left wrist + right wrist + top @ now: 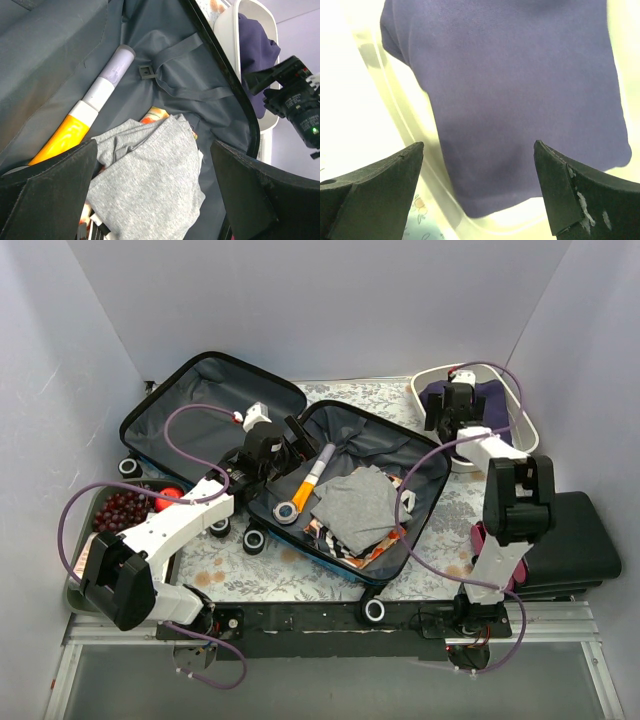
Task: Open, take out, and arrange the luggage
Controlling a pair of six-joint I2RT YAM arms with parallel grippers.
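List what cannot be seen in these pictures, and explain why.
- Top view: the folded grey cloth covers colourful items in the open blue fish-print suitcase; only their edges show.
- Top view: the left arm hides part of the red round fruit.
- Right wrist view: the blurred dark purple cloth hides the white plastic tub's floor.
- Left wrist view: a finger of the left pincer hides the orange-and-white tube's lower end.

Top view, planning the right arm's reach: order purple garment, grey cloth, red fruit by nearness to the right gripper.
1. Purple garment, in the tub under the right gripper.
2. Grey cloth, inside the luggage, centre.
3. Red fruit, far left.
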